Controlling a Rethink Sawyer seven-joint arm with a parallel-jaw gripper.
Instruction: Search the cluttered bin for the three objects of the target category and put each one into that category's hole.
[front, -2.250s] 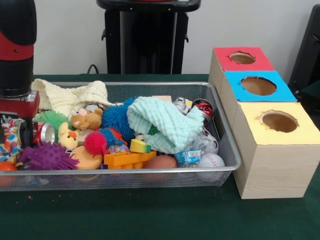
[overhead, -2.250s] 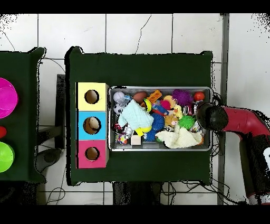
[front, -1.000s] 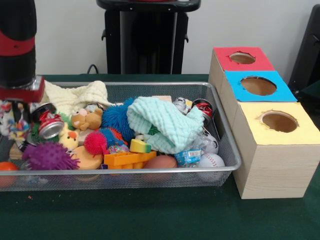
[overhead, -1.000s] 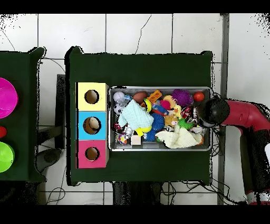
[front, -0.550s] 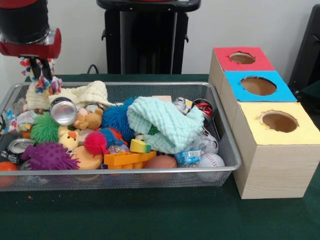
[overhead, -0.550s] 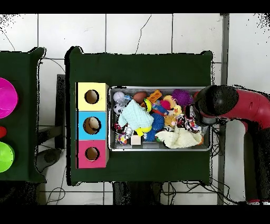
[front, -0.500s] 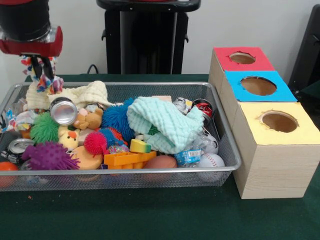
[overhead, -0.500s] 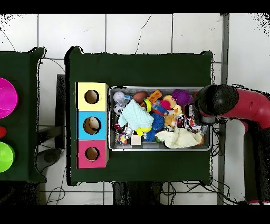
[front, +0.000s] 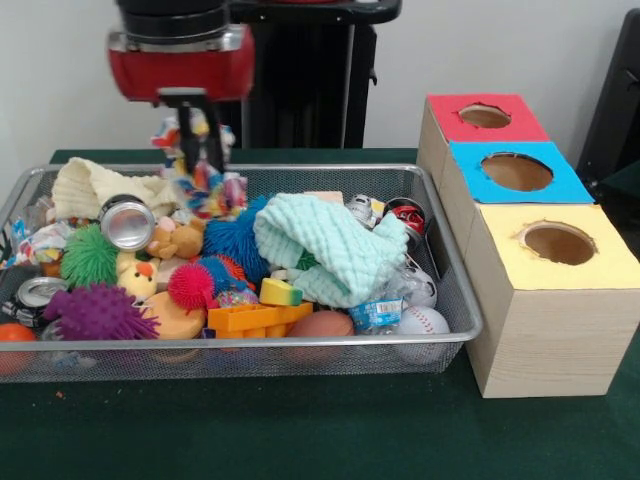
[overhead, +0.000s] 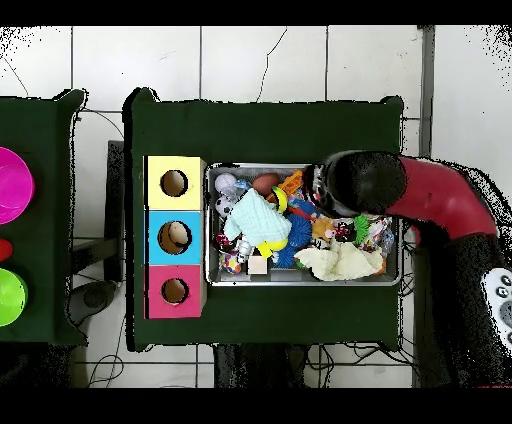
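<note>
My gripper (front: 199, 150) hangs over the front left-middle of the wire mesh bin (front: 300, 343) and is shut on the multicoloured knotted rope toy. The rope toy dangles just above the clutter. The cream waffle cloth (front: 95, 186) lies in the bin's back left corner. The mint-green waffle cloth (front: 325, 245) lies on the clutter in the bin's right half. The yellow-topped box with its round hole (front: 558, 243) stands nearest the camera, right of the bin. In the overhead view the arm (overhead: 365, 182) hides the gripper. The bin (overhead: 300, 282), the mint cloth (overhead: 258, 220), the cream cloth (overhead: 340, 262) and the yellow hole (overhead: 174, 183) all show there.
The blue-topped box (front: 517, 172) and the red-topped box (front: 485, 116) stand behind the yellow one. The bin holds spiky balls (front: 97, 313), drink cans (front: 127, 222), plush animals (front: 173, 240), a baseball (front: 424, 321) and plastic blocks (front: 252, 318). The black pedestal (front: 295, 85) stands behind the bin.
My gripper lifted the multicoloured rope toy out of the bin's left end in the front view. It carried the toy rightward to above the bin's middle.
</note>
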